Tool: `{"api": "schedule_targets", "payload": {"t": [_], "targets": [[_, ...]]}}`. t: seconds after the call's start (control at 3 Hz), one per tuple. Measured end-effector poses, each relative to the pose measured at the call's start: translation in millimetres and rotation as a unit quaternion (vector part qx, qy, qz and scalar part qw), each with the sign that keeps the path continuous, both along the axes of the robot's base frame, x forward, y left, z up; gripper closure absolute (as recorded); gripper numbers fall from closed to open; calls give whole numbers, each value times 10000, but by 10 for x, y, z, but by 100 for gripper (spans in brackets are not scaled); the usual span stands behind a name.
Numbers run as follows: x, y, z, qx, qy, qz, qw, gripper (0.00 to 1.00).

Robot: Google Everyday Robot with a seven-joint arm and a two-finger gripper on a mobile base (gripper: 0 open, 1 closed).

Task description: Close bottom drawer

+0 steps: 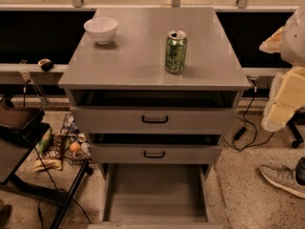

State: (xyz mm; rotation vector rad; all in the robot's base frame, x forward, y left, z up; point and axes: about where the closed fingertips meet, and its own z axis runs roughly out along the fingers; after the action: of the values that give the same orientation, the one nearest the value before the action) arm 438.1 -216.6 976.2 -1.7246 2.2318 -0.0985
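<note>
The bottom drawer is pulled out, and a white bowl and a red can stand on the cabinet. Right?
The can is green, not red; the camera view shows it. The bottom drawer and white bowl are as you say. The gripper is not in view, only the arm at right.

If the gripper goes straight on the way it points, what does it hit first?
The gripper, at the right edge beside the cabinet, seems to point down-left. It would probably meet the cable on the floor first, not the bottom drawer; depth is unclear.

bottom drawer (pixel 155 194) pulled out | gripper (pixel 280 109) right of cabinet (pixel 138 56) | can (pixel 176 51), bowl (pixel 100 29) on top
</note>
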Motion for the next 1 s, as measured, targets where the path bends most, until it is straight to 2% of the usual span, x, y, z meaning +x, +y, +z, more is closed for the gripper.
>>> {"api": "schedule_targets", "payload": {"t": [0.33, 0.67, 1.0], "targets": [[-10, 4, -14, -8, -2, -8, 10000, 0], [-150, 64, -218, -119, -25, -117, 9999, 0], [-404, 93, -462, -220, -294, -507, 9980, 0]]}}
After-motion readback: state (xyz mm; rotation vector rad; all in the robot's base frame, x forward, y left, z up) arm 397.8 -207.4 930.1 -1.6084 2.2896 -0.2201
